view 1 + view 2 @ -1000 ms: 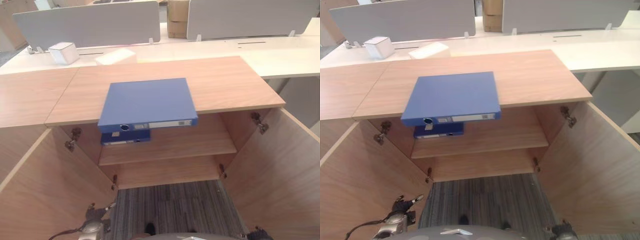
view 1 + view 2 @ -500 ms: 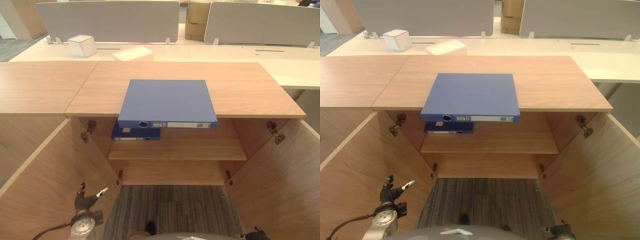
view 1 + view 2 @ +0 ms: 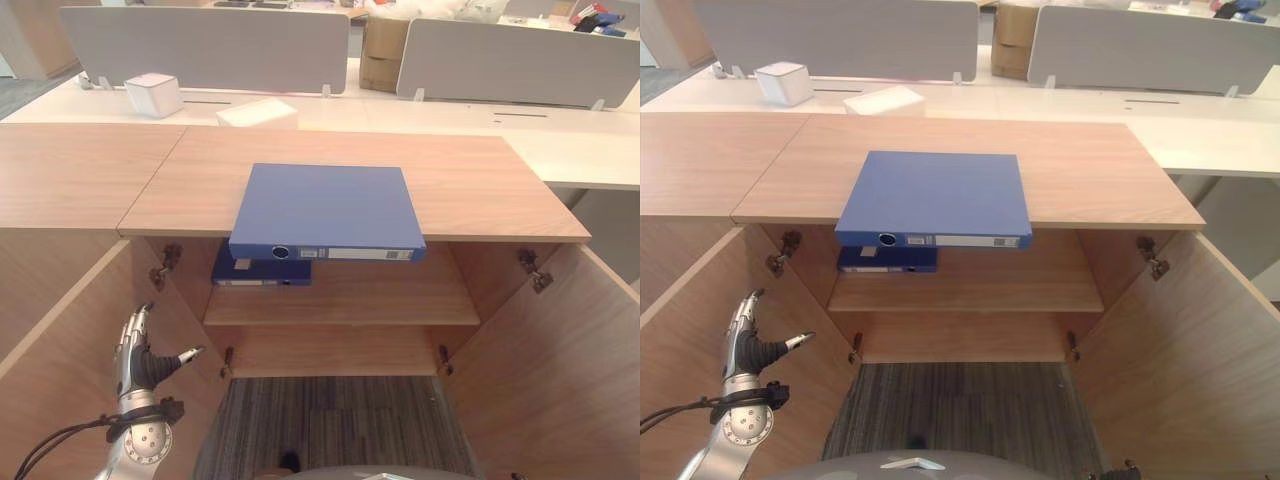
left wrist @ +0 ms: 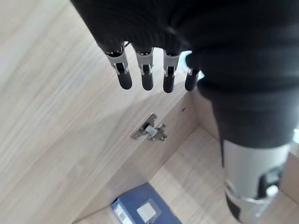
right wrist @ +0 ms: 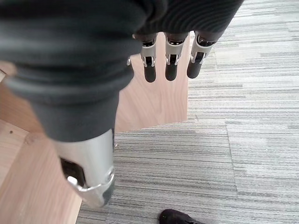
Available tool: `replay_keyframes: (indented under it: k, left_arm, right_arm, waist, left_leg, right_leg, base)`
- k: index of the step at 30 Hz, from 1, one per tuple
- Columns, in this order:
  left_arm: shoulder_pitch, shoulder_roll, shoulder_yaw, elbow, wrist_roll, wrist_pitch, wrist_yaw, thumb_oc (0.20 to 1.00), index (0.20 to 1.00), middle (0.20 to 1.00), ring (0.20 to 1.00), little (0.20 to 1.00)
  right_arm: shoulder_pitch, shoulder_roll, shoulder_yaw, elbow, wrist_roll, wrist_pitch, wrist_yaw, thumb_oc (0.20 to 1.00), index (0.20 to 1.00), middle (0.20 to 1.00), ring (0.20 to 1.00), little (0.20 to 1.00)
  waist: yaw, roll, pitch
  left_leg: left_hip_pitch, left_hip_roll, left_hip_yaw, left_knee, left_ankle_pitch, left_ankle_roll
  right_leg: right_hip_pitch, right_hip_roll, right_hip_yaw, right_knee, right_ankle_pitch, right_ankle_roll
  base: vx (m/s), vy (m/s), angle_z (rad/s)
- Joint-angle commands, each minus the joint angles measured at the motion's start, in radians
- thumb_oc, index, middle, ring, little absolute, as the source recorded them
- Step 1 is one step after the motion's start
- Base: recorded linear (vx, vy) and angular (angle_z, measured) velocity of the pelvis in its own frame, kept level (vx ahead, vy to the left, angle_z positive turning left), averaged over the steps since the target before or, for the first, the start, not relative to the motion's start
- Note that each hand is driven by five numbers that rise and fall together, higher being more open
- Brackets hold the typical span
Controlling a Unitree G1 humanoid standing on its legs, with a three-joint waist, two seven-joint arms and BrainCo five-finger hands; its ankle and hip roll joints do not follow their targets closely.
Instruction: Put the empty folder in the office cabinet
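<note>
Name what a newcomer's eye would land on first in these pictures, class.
A blue folder lies flat on top of the open wooden cabinet, its spine jutting over the front edge. A second blue folder sits on the shelf just beneath it. The left hand is raised beside the left door, fingers straight.

From the head, our two eye views look down and forward into the open cabinet (image 3: 340, 300); both share its top and the blue folder (image 3: 932, 195) lying there. Our left wrist view looks closely past its fingers (image 4: 146, 70) at a hinge (image 4: 149, 130) beyond their tips. Our right wrist view looks past its fingers (image 5: 170, 58) down at carpet (image 5: 243, 149).
</note>
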Motion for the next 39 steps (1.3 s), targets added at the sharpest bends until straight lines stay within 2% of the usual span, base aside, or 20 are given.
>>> replay_keyframes:
  k: [1,10,21,27,32,39]
  left_arm:
    - [-0.051,0.049,0.049,-0.103,0.149,-0.055,0.071,1.0,1.0,1.0,1.0,1.0]
    - [-0.127,0.159,0.0,-0.214,0.298,-0.08,0.071,1.0,1.0,1.0,1.0,1.0]
    - [-0.21,0.207,-0.034,-0.247,0.35,-0.085,0.058,1.0,1.0,1.0,1.0,1.0]
    - [-0.28,0.239,-0.069,-0.207,0.373,-0.073,0.051,1.0,1.0,1.0,1.0,1.0]
    - [-0.42,0.275,-0.166,-0.094,0.427,-0.043,0.041,1.0,1.0,1.0,1.0,1.0]
    - [-0.492,0.259,-0.224,-0.044,0.439,-0.028,0.028,1.0,1.0,1.0,1.0,1.0]
  right_arm:
    - [-0.08,-0.019,0.046,0.044,0.003,-0.022,-0.039,1.0,1.0,1.0,1.0,1.0]
    - [-0.105,-0.013,0.074,0.038,-0.02,-0.029,-0.04,1.0,1.0,1.0,1.0,1.0]
    - [-0.087,-0.015,0.069,0.049,-0.034,-0.025,-0.036,1.0,1.0,1.0,1.0,1.0]
    - [-0.081,-0.02,0.069,0.053,-0.038,-0.025,-0.033,1.0,1.0,1.0,1.0,1.0]
    - [-0.075,-0.03,0.076,0.048,-0.038,-0.028,-0.03,1.0,1.0,1.0,1.0,1.0]
    - [-0.065,-0.03,0.069,0.043,-0.03,-0.03,-0.035,1.0,1.0,1.0,1.0,1.0]
  waist:
    - [0.003,-0.01,0.021]
    - [-0.013,0.0,0.007]
    - [-0.043,0.014,-0.015]
    - [-0.058,0.017,-0.018]
    - [-0.08,0.021,-0.022]
    - [-0.099,0.021,-0.02]
  left_leg:
    - [0.062,0.019,0.001,0.001,-0.167,-0.056]
    - [0.069,0.022,0.019,0.001,-0.16,-0.058]
    - [0.086,0.027,0.036,0.001,-0.176,-0.062]
    - [0.085,0.028,0.044,0.001,-0.169,-0.063]
    - [0.082,0.029,0.055,0.001,-0.168,-0.066]
    - [0.08,0.036,0.063,0.001,-0.178,-0.068]
  right_leg:
    - [-0.02,-0.03,-0.027,0.004,-0.023,0.053]
    - [-0.019,-0.032,-0.021,0.004,-0.014,0.052]
    - [-0.008,-0.028,-0.009,0.004,-0.029,0.054]
    - [-0.013,-0.027,-0.003,0.004,-0.023,0.053]
    - [-0.019,-0.024,0.007,0.004,-0.024,0.054]
    - [-0.027,-0.017,0.017,0.004,-0.031,0.056]
  base:
    - [0.01,-0.013,-0.07]
    - [0.0,-0.007,-0.02]
    - [0.01,-0.01,-0.04]
    - [0.01,-0.01,-0.04]
    - [0.01,-0.005,-0.05]
    - [0.02,-0.008,-0.09]
